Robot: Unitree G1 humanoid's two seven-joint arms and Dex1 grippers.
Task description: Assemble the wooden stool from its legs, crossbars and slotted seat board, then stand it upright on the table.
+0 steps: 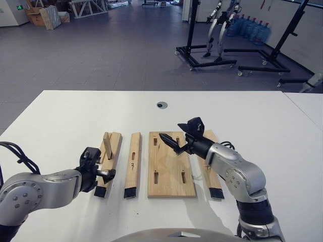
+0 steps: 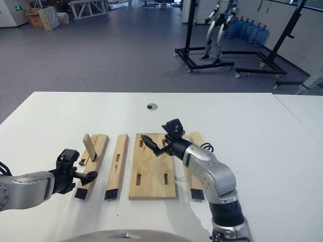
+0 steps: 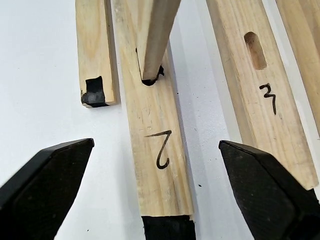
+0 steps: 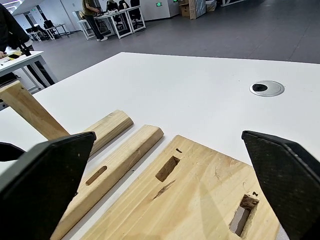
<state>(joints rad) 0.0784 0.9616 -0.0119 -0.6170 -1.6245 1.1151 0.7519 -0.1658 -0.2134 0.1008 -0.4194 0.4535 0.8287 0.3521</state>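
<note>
White table [image 1: 65, 116] — leg 2 [image 3: 159, 150], leg 3 [image 3: 265, 100]

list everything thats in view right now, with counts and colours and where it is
table: 1, white, under everything
seat board: 1, pale wood with four slots, flat at the table's middle
legs: 3 seen, pale wood with black feet, two left of the board, one right of it partly under the right arm
crossbar: 1, pale wood, standing tilted in the leftmost leg's slot
short piece: 1, pale wood with a black end, lying left of that leg
grommet: 1, grey, far middle of the table
racks: several, black, on the floor behind
water bottles: several, blue, far right
left gripper: 1, black, open over the leftmost leg
right gripper: 1, black, open over the board's far end
</note>
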